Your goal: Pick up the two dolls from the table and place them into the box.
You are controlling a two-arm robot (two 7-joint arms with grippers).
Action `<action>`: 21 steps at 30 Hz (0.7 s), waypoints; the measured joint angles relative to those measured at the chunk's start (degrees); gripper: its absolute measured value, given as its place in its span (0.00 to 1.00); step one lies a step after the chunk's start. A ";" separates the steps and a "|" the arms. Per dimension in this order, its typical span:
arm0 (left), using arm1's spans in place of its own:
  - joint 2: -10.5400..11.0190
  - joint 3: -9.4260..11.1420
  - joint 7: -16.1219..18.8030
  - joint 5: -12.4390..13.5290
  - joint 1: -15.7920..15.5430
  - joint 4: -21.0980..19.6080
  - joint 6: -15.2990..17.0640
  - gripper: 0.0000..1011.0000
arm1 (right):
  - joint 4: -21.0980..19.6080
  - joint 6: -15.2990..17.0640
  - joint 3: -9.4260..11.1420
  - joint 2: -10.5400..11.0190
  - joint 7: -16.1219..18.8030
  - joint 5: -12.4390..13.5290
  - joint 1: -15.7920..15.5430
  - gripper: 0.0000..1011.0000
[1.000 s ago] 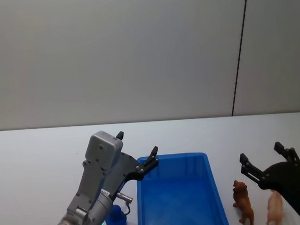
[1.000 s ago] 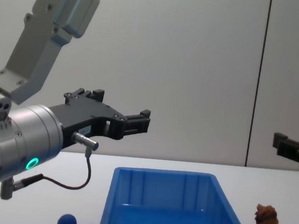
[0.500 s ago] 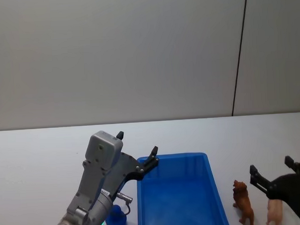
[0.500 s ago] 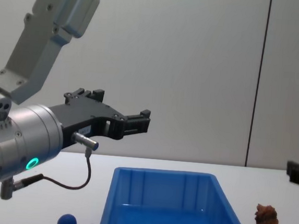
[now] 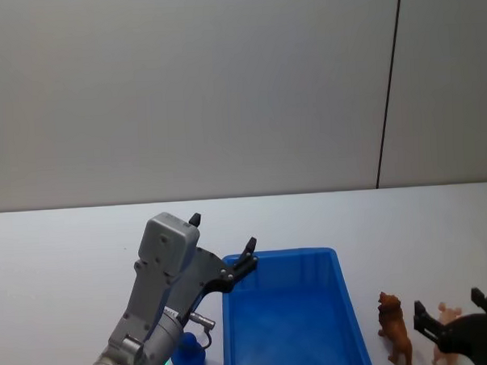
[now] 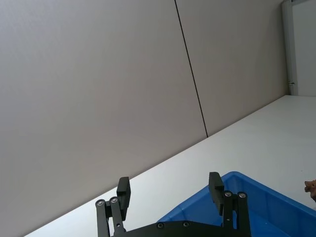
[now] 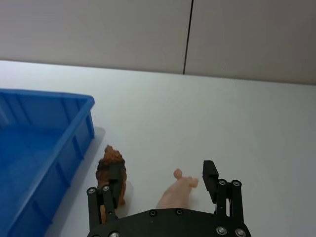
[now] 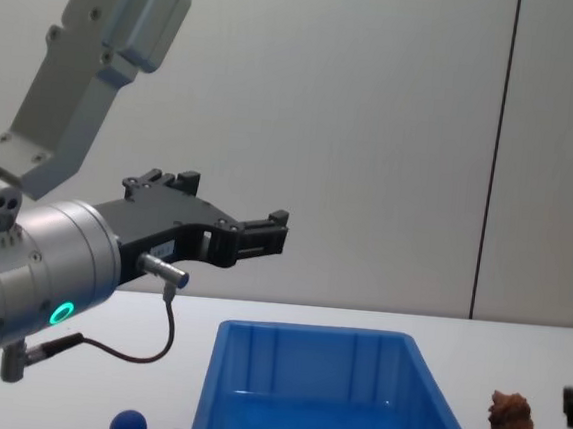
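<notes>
Standing right of box: shaggy lion, right gripper held wide.
Left gripper: held wide over box rim.
Blue doll: round-headed, left of box.

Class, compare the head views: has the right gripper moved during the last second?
Yes. The right gripper has dropped lower in the view: it was above the brown doll's head and is now level with its body.

A: How is the light?
B: Bright, soft and even. The wall is flat grey, no hot spots.
A: Shadows?
B: Faint. The box lays a soft grey band on the white worktop along its right wall, towards the brown doll.
A: Glare?
B: A pale sheen on the box floor. A green ring light glows on the left arm.
</notes>
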 joint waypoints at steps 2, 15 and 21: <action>0.00 0.00 0.00 0.00 0.00 0.00 0.00 0.99 | 0.13 0.39 -0.05 -0.13 -0.40 -0.11 -0.14 0.99; 0.00 0.00 0.00 0.00 0.00 0.00 0.00 0.99 | 1.92 2.75 -0.51 -1.19 -2.62 -1.39 -1.16 0.99; 0.00 0.00 0.00 0.00 0.00 0.00 0.00 0.99 | 3.56 2.35 -0.69 -1.64 -2.14 -2.06 -1.11 0.99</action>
